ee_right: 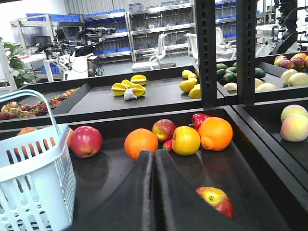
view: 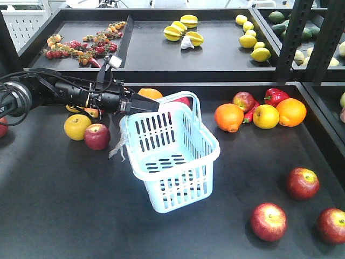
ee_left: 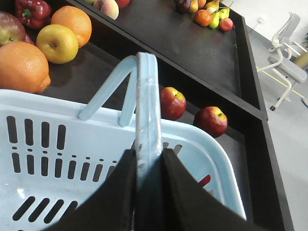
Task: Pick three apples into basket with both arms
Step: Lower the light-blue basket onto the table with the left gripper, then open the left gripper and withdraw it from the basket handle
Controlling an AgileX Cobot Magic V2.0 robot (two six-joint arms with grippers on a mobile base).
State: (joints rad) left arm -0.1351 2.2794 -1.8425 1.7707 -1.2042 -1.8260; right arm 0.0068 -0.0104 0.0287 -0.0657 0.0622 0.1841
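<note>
The pale blue basket (view: 178,178) stands tilted at the middle of the dark tray, and nothing shows inside it. My left gripper (view: 144,102) reaches in from the left and is shut on one hoop handle (ee_left: 147,106), which runs up between the black fingers (ee_left: 120,192). Three dark red apples (view: 303,183) (view: 268,221) (view: 331,225) lie at the front right; two of them (ee_left: 172,102) (ee_left: 211,121) show beyond the basket rim (ee_left: 48,96). My right gripper (ee_right: 154,156) is shut with nothing in it, above the tray, an apple (ee_right: 215,199) just to its right and the basket (ee_right: 43,159) to its left.
More red apples (view: 97,136) (view: 243,101) (ee_right: 86,141) lie near the basket. Oranges (view: 229,117) (view: 291,111), a yellow apple (view: 266,116) and a red pepper (view: 276,96) cluster at the back right. A black shelf post (view: 294,38) and a raised rear tray with starfruit (view: 183,29) stand behind.
</note>
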